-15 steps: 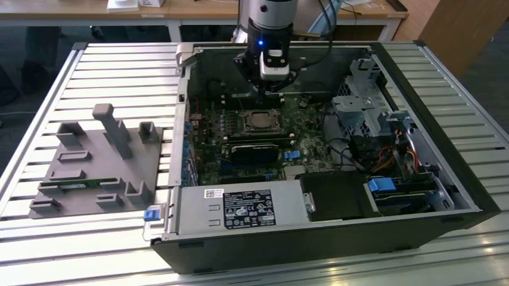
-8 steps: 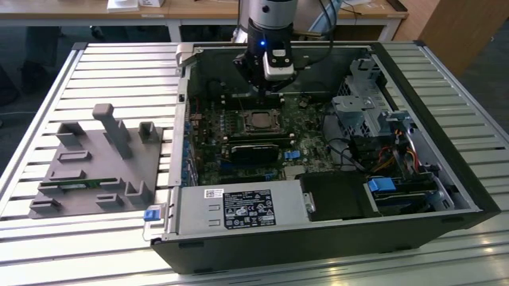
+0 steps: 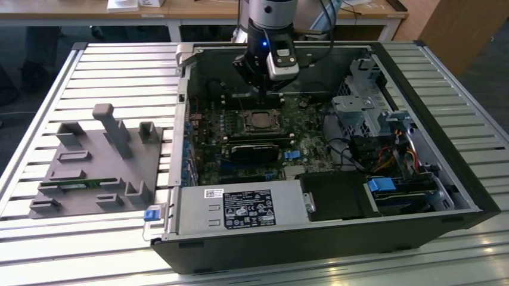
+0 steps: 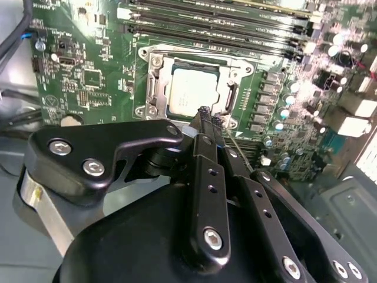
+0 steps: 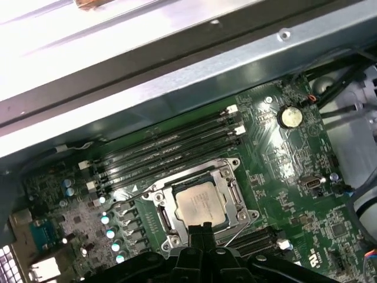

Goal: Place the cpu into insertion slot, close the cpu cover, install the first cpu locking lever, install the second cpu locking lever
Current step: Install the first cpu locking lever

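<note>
Grey fixture tray [image 3: 95, 167]: it sits on the slatted desk [image 3: 119, 65] at the exterior view's left, well apart from my work.
Computer case [image 3: 318, 250]: it lies open in the middle of the frame, with the green board facing up.
Cpu [image 4: 191, 94]: it lies flat in the insertion slot [image 5: 152, 193], its pale top showing near the upper centre of the second wrist view.
Cpu cover [image 4: 235, 71]: it looks to be down over the chip, framing it on all sides.
Gripper [image 4: 210, 114]: I hang above the socket with my fingertips drawn narrow, almost together. Nothing is pinched between them.
Locking lever [image 4: 238, 154]: this thin wire rod slants away from the socket, just beside my tips, and looks unlatched.
Step in hand: the lever work, as I judge it.
Doing it well: I should bear on the rod itself, press it evenly towards its catch, and keep my tips off the chip and the small parts nearby.
Drive cage [image 3: 358, 107]: it stands at the exterior view's right, clear of me.
</note>
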You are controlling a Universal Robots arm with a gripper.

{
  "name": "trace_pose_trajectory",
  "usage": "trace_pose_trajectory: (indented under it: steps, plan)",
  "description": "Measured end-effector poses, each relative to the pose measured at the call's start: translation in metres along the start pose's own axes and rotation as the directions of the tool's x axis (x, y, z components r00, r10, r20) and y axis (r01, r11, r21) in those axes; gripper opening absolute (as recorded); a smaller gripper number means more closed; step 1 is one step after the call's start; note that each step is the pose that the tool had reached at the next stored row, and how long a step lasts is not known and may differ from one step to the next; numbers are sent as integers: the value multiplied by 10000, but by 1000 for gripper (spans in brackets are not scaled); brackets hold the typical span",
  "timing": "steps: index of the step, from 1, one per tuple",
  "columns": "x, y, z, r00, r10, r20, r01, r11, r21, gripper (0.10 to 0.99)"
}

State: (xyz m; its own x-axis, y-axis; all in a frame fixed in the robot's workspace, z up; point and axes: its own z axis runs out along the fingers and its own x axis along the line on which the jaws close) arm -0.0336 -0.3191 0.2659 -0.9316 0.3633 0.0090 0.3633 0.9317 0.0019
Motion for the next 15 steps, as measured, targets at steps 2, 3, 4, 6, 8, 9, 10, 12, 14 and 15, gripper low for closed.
trace_pose_trajectory:
  steps: [2,3,4,6,8,9,10,12,14,15]
  plan:
    - [0,0,0,9997,-260,3,260,9997,1,106]
    - [0,0,0,9992,-396,5,396,9992,2,106]
    - [0,0,0,9987,-513,7,513,9987,2,106]
    - [0,0,0,9973,-740,14,740,9973,2,106]
    - [0,0,1,9952,-974,23,974,9952,0,106]
    - [0,0,1,9941,-1080,28,1080,9942,0,106]
    - [0,0,1,9928,-1197,35,1197,9928,-2,106]
    - [0,0,1,9899,-1418,48,1418,9899,-3,106]
    - [0,0,1,9862,-1653,61,1654,9862,-3,106]
    - [0,0,1,9841,-1774,67,1774,9841,-4,106]
